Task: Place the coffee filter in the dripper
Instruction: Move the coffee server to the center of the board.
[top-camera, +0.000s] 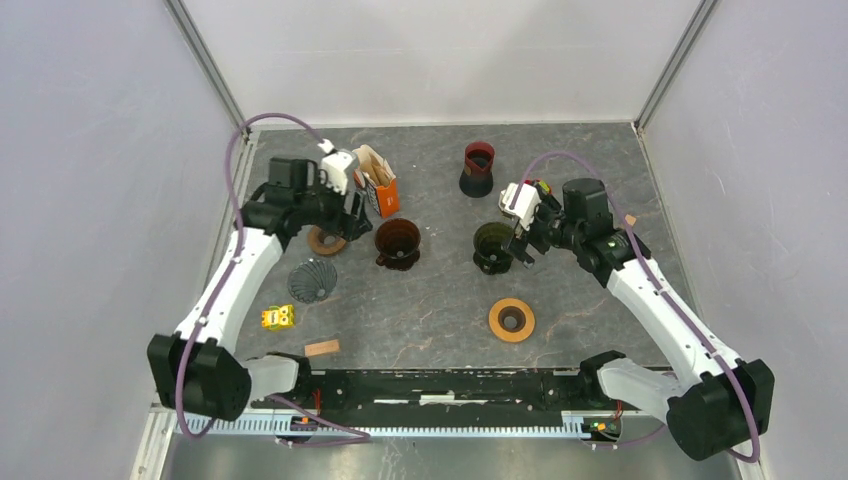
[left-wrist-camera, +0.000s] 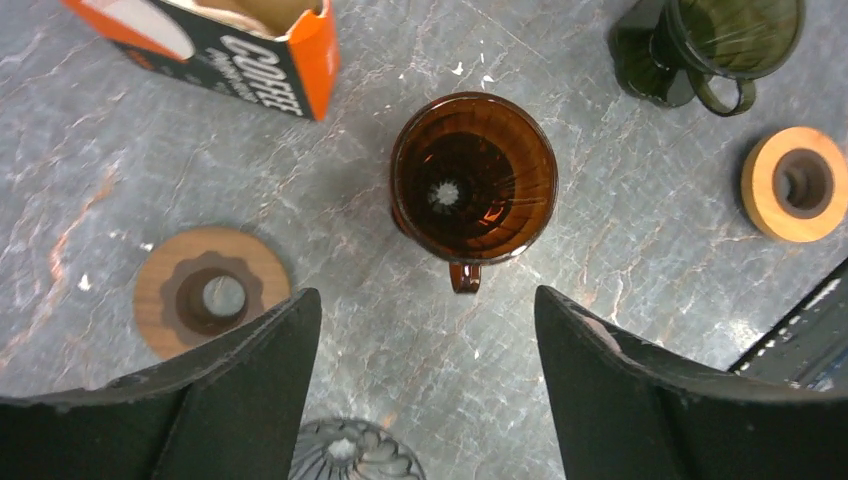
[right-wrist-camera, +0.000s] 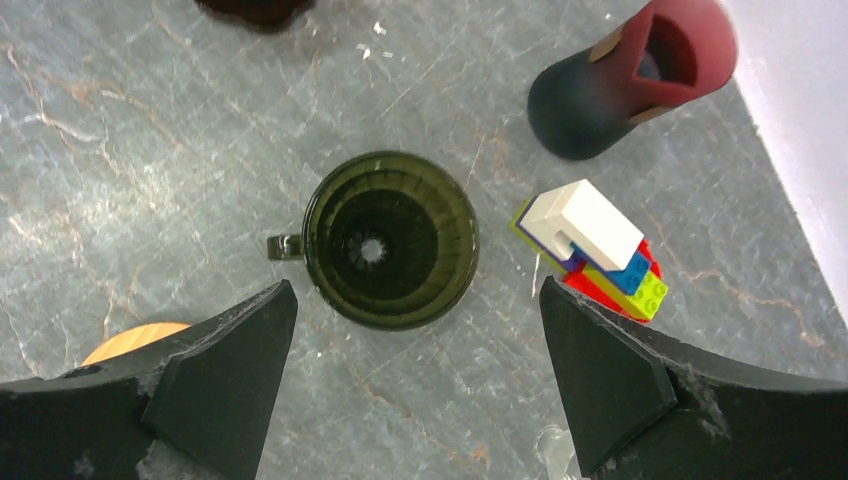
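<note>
Hovering with its two dark fingers spread wide and nothing between them, the left hand (left-wrist-camera: 427, 300) looks down at the brown dripper (left-wrist-camera: 473, 175), which stands upright on the counter (left-wrist-camera: 100, 170) with its handle turned toward the hand and its ribbed cone bare of paper. Up and to the left in the wrist view lies the orange-and-black filter box (left-wrist-camera: 270, 60), its mouth open, with what look like pale filter papers (left-wrist-camera: 250, 12) showing inside; so the task's thing is in its box, well apart from the fingers. A wooden ring (left-wrist-camera: 210, 292) lies flat beside the left finger, and a clear ribbed dripper (left-wrist-camera: 350, 455) sits nearer the arm's base. The right hand (right-wrist-camera: 418, 290) is spread just as wide and empty above a dark green dripper (right-wrist-camera: 390, 240), also without paper, with a stack of toy bricks (right-wrist-camera: 590, 245) just beside it and a maroon cup (right-wrist-camera: 630, 75) farther off. I judge the job to be at its very start: no filter has been taken. The next move likely falls to the left hand, which is nearer the box. It would need to reach the open mouth and pinch a single thin sheet without dragging the light box, then seat the paper in a cone. Which dripper is meant I cannot tell.
</note>
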